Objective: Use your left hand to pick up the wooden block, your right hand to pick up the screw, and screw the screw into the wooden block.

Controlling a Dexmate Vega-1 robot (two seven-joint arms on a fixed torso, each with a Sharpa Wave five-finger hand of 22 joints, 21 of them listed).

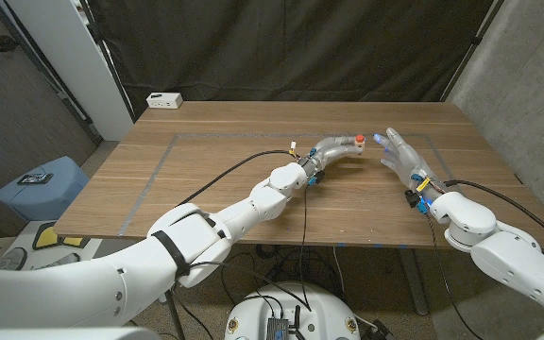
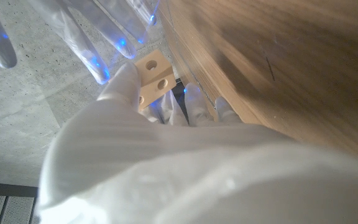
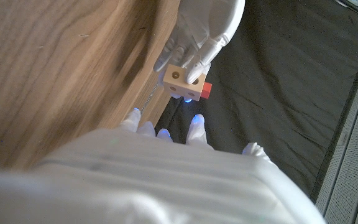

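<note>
The left hand (image 1: 333,148) grips the wooden block (image 3: 182,82) above the middle of the worktop (image 1: 206,179), pinched between thumb and fingertips. In the right wrist view two round holes show on the block's faces, and a small red part, apparently the screw (image 3: 207,89), sits against the block's far side. Whether it is threaded in or only touching cannot be told.

The right hand (image 1: 402,157) hovers just beside the block with its fingers (image 2: 107,43) spread and released, holding nothing.

Judgement: the block pickup is complete, and the step in hand is the screw work at the block. The next move calls for the right hand to close its fingertips on the red head and turn it while the left hand keeps the block steady, hole toward the right hand.

A white box (image 1: 164,100) lies at the far left edge of the worktop, well apart. Cables (image 1: 244,162) trail along both forearms; none obstructs the gap between the hands.
</note>
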